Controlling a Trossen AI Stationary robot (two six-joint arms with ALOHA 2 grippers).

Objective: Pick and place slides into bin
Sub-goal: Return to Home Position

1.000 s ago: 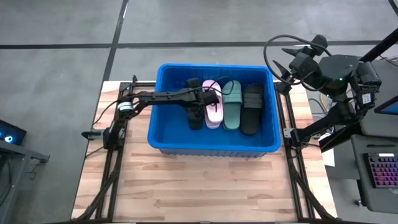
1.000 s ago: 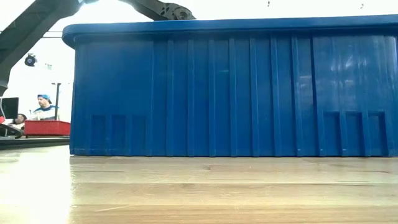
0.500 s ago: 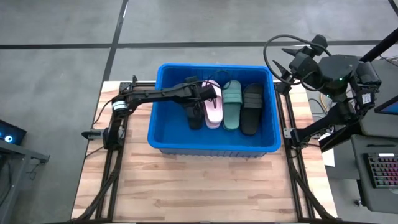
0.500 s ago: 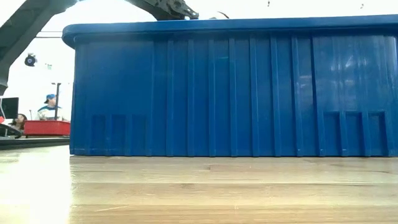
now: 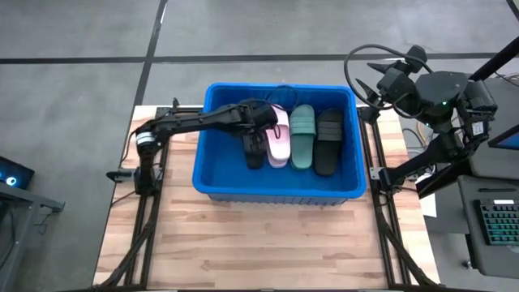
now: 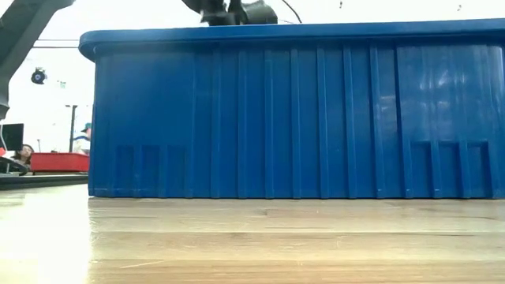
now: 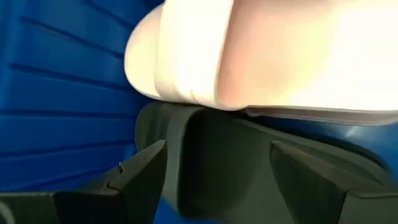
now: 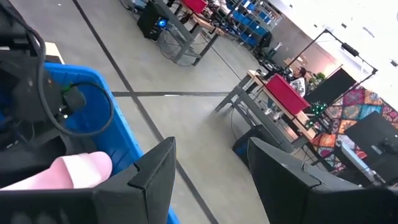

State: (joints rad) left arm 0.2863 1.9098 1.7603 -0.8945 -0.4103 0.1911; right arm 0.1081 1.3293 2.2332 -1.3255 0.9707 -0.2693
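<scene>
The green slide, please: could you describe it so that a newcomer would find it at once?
Start at the large bright blue plastic bin on the wooden table. Inside it, the green rubber slide lies between the light pink slide and a black slide. It is the only green one.

Even, diffuse light fell from overhead in the high view. It left only soft shadows on the light wooden tabletop (image 5: 268, 243) and a narrow dark line along the base of the large rectangular bright blue plastic bin (image 5: 212, 174). In the low view the room behind the bin was blown out to white. Pale vertical glare streaked the bin's wall toward the picture's right, and the tabletop shone at the picture's left. In the left wrist view the light pink rubber slide (image 7: 261, 50) sat very close, blurred and washed almost white, beside a dim black rubber slide (image 7: 217, 155). The right wrist view burned out to white at the far ceiling.
</scene>
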